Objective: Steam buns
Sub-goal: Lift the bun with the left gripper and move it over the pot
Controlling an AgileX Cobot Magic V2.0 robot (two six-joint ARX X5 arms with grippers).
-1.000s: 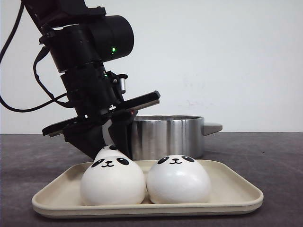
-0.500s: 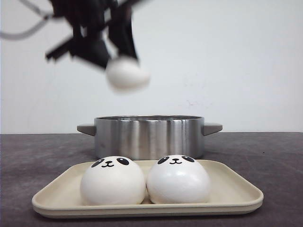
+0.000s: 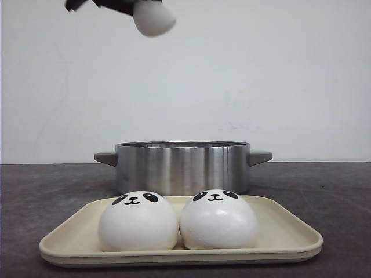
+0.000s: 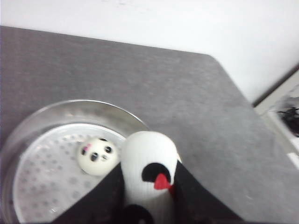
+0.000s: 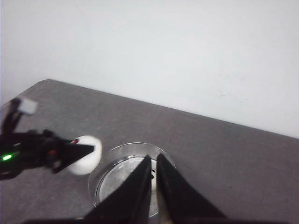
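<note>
My left gripper (image 3: 141, 7) is shut on a white panda bun (image 3: 154, 17) and holds it high at the top edge of the front view, above and left of the steel pot (image 3: 182, 167). In the left wrist view the held bun (image 4: 150, 164) is squeezed between the black fingers, over the pot's rim. Another bun (image 4: 97, 156) lies on the perforated steamer plate (image 4: 42, 182) inside the pot. Two buns (image 3: 138, 221) (image 3: 218, 219) sit side by side on the beige tray (image 3: 290, 233). My right gripper (image 5: 153, 159) is shut and empty, high over the pot (image 5: 119, 175).
The tray stands at the front of the dark grey table (image 3: 324, 185), with the pot right behind it. The pot has two side handles (image 3: 259, 156). A white wall backs the table. The table's right edge (image 4: 243, 100) shows in the left wrist view.
My left gripper has lifted a bun off the tray's back left, rising from tray level to the top of the front view. The two front buns have not moved.
</note>
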